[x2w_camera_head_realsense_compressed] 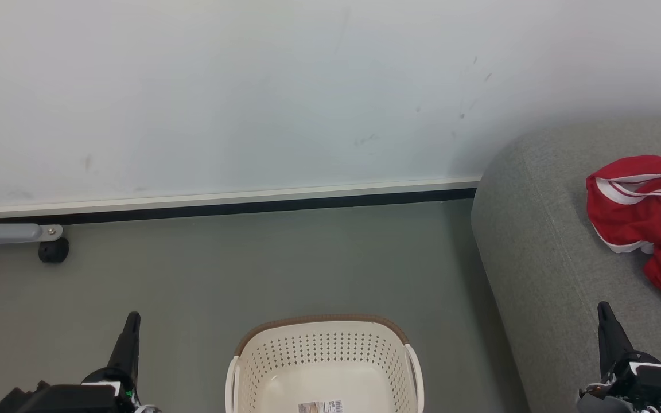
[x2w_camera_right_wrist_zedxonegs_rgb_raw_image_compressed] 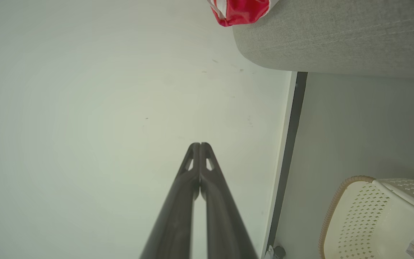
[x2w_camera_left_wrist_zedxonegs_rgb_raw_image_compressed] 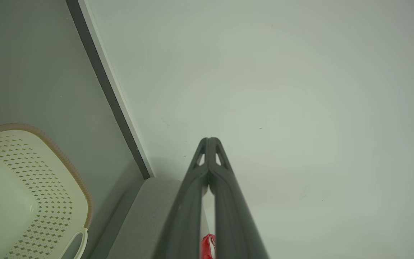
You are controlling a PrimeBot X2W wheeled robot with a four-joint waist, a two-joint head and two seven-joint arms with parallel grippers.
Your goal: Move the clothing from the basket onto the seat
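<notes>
**Basket bare, red clothes on the sofa**

The basket (x2w_camera_head_realsense_compressed: 322,317) stands on the floor in front of the robot, and the part of its inside that shows holds nothing but a label on the bottom. The clothing (x2w_camera_head_realsense_compressed: 646,218) lies in a crumpled heap on the seat (x2w_camera_head_realsense_compressed: 537,241), well apart from the basket, so the job looks done or nearly so.

The left gripper (x2w_camera_head_realsense_compressed: 132,321) and the right gripper (x2w_camera_head_realsense_compressed: 605,312) both have their fingers pressed together and carry nothing.

The main risk I see is the right gripper. It hangs over the sofa's front part, near the heap, and a careless swing could catch a fold and drag the fabric toward the edge. A turn of the robot's body could also knock the basket.

The heap has no clear front. In the head view its long axis seems to run from upper left to lower right, with the white stripes lying roughly crosswise near the top. The picture's right edge cuts it off, so its full length cannot be told.
</notes>
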